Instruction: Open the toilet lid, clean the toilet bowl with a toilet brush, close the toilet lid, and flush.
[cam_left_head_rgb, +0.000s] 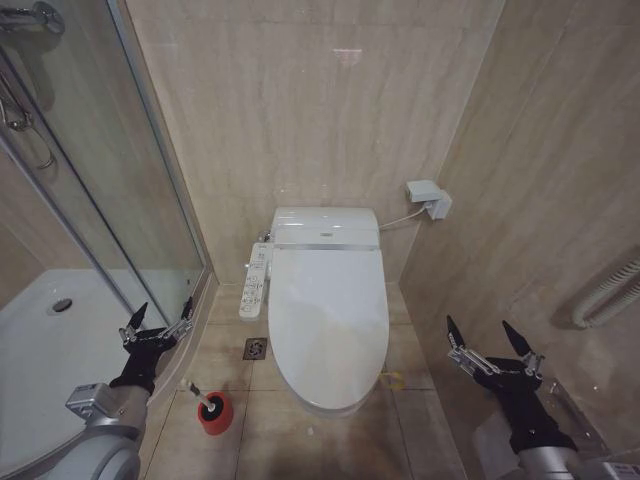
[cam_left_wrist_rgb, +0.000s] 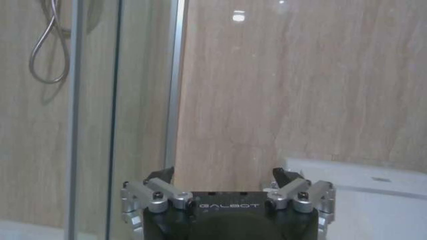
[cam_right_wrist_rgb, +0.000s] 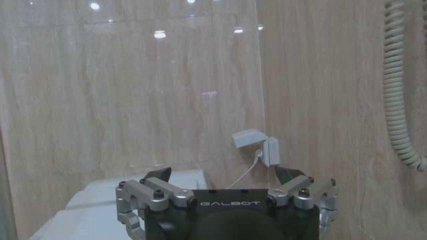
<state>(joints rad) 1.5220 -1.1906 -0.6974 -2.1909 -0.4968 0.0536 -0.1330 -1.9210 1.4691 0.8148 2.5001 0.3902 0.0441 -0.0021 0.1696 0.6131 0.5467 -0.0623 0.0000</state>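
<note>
- The toilet lid (cam_left_head_rgb: 326, 318) lies closed over the toilet bowl (cam_left_head_rgb: 330, 405).
- My left gripper (cam_left_head_rgb: 160, 317) (fingers spread, empty) hovers at its 9 o'clock.
- My right gripper (cam_left_head_rgb: 487, 338), released, at 3 o'clock.
- The toilet brush (cam_left_head_rgb: 200, 396) stands in its red holder (cam_left_head_rgb: 215, 415).

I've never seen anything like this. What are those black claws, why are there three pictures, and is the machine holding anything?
The claws are a wheeled robot's two grippers. The wide picture comes from a camera on its head, looking down into a bathroom. The left gripper hangs near the glass shower door; the right gripper is beside the tiled side wall. Both are open and hold nothing.

The other two pictures come from cameras on each wrist, looking out past that arm's own claw: left gripper, right gripper.

Between the arms stands the toilet bowl with its toilet lid shut and a button panel on its side. On the floor, the toilet brush stands in a red holder.
</note>
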